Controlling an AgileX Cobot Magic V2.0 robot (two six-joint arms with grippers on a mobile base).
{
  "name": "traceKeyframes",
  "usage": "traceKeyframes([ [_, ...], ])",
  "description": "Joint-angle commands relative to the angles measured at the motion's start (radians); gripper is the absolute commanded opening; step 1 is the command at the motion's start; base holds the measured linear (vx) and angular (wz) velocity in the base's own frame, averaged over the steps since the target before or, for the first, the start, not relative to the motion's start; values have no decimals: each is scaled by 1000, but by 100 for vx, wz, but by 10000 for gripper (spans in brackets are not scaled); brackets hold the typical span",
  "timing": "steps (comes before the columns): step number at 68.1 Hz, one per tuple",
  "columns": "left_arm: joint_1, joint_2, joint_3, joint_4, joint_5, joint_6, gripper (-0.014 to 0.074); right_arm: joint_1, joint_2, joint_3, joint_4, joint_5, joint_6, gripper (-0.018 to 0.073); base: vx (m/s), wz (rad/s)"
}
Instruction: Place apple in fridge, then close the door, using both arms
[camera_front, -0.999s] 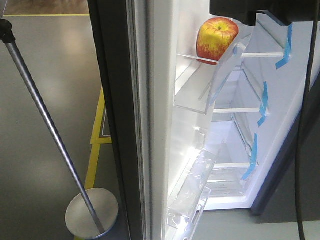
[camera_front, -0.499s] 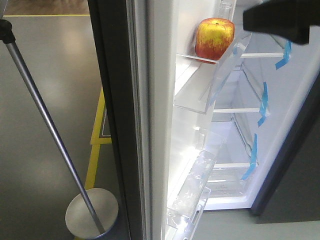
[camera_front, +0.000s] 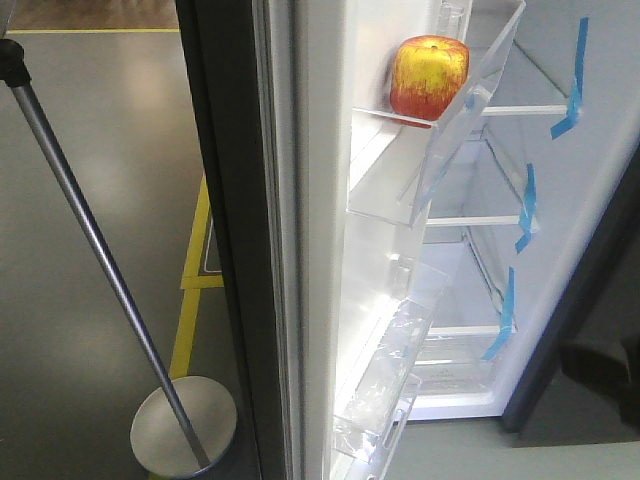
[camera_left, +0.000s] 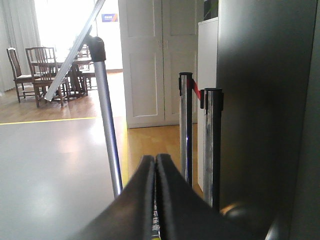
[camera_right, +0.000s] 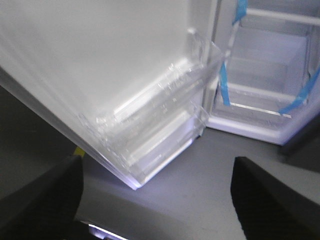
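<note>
Jaws of the left gripper are pressed together with nothing between them, just beside the dark outer face of the door. Those of the right gripper stand wide apart and empty, low before the door's bottom clear bins and above the grey floor. The apple sits stem-up in the top clear bin on the door's white inner side, and the door stands open from the fridge, whose white shelves carry blue tape strips.
</note>
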Motion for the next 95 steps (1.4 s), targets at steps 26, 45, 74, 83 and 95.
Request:
traceKeyframes([
  [26, -4, -13, -17, -9, -77, -3, -6, -3, -420, 175, -236, 164, 302, 577, 0, 0],
  [45, -4, -13, -17, -9, -77, -3, -6, -3, -567, 175, -321, 263, 339, 575, 0, 0],
  [74, -4, -13, -17, -9, -78, -3, -6, -3, -582, 175, -343, 301, 330, 503, 0, 0],
  [83, -4, -13, -17, -9, -77, -3, -6, -3, -582, 175, -341, 301, 330, 498, 0, 0],
  [95, -4, -13, -17, -9, -80, -3, -6, -3, -582, 175, -341, 301, 330, 498, 0, 0],
])
